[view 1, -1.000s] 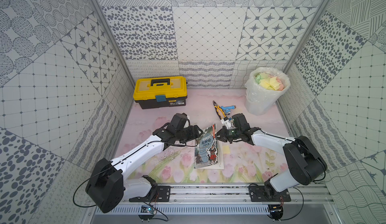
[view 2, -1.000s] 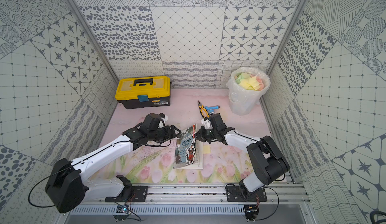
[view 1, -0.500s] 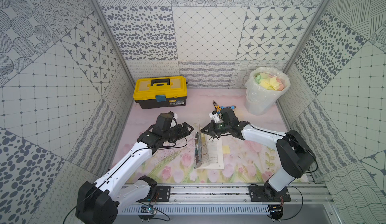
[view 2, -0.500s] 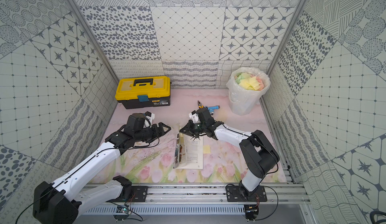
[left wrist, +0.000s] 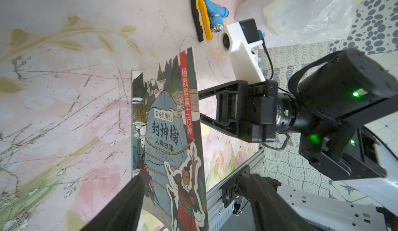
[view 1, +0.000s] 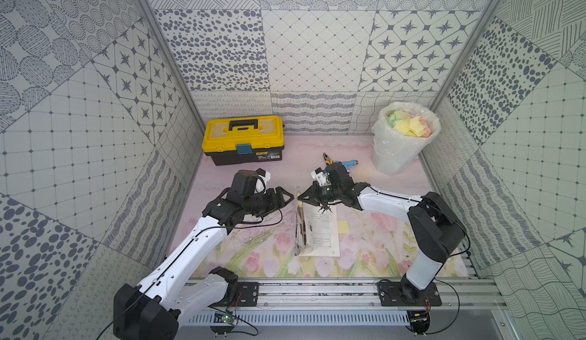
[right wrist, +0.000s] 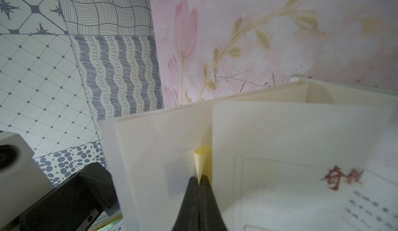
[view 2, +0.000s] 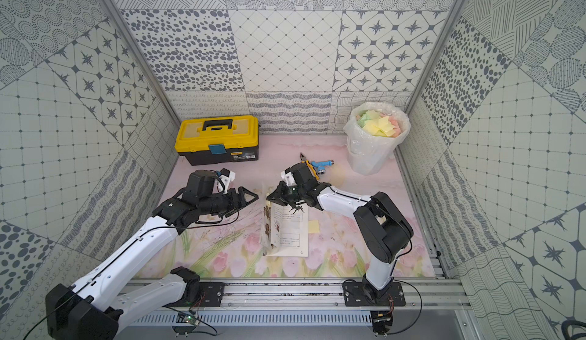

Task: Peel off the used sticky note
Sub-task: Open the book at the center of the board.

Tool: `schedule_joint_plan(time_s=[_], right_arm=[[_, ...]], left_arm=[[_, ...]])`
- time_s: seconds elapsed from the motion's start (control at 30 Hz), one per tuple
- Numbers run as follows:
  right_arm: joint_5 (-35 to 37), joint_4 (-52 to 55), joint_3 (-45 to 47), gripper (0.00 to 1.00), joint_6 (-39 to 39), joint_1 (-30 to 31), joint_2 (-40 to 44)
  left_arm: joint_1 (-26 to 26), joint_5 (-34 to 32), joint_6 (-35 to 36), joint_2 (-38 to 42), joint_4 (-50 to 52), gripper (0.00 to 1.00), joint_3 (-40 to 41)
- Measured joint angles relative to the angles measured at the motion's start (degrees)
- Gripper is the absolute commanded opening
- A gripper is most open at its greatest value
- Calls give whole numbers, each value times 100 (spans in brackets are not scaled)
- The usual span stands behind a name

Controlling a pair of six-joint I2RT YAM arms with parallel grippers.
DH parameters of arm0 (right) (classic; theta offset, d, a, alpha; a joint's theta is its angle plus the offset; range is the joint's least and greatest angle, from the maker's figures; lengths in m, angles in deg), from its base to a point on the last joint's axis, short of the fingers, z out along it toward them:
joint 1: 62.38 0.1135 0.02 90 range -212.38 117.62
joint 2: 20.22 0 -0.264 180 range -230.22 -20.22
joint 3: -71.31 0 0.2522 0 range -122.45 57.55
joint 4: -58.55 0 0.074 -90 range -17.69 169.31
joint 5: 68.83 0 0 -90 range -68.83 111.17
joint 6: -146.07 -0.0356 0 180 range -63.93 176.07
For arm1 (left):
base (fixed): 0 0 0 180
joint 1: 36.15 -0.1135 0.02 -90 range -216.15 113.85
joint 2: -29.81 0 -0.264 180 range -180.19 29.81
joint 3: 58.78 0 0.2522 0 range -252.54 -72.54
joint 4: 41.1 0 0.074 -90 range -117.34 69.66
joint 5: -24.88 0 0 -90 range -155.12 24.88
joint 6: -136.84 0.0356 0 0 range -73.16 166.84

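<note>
Left claw (view 1: 287,199): no longer at the book (view 1: 320,230) as a second ago. Hangs just beside the raised cover (left wrist: 168,133), clear of it, fingers (left wrist: 120,208) spread wide.

Right claw (view 1: 299,198): sits further along the book's far edge than a second ago, now near the spine end. Tips pressed together, pinching the sticky note (right wrist: 202,157).

Sticky note: pale yellow, curled into a cone. Rises from between two cream leaves at the book's far edge, one corner caught in the tips.

Cover: showed its painted face at a slant a second ago. Now stands near upright, edge-on in both top views, with the printed inner page laid bare beside it.

Second yellow square (view 1: 342,226): lies at the book's outer page edge, as half a second ago. Cannot tell whether stuck to a page or resting on the counter (view 1: 301,151).

Hard to make out:
- Pinched note not discernible in the top views, covered by the claw.
- Right claw's tips hidden behind the cover in the left wrist view.
- Page print blurred in the right wrist view.
- Cover's near end cut off in the left wrist view and crossed by a dark finger.

Beyond the book's far edge: pliers (view 1: 326,158) and blue nozzle (view 1: 348,164) side by side, partly behind the right arm in a top view.
</note>
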State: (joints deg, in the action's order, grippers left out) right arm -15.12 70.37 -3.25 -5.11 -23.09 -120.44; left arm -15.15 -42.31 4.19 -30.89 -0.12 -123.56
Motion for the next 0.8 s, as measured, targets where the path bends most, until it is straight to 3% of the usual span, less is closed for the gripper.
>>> schedule_joint_plan(time_s=[0.37, 0.8], right_arm=[[39, -9, 0, 0, -15, 4, -201], [85, 2, -2, 0, -4, 15, -203]], left_arm=[[662, 396, -225, -544, -127, 59, -903], [1008, 376, -710, -1346, -376, 57, -426]])
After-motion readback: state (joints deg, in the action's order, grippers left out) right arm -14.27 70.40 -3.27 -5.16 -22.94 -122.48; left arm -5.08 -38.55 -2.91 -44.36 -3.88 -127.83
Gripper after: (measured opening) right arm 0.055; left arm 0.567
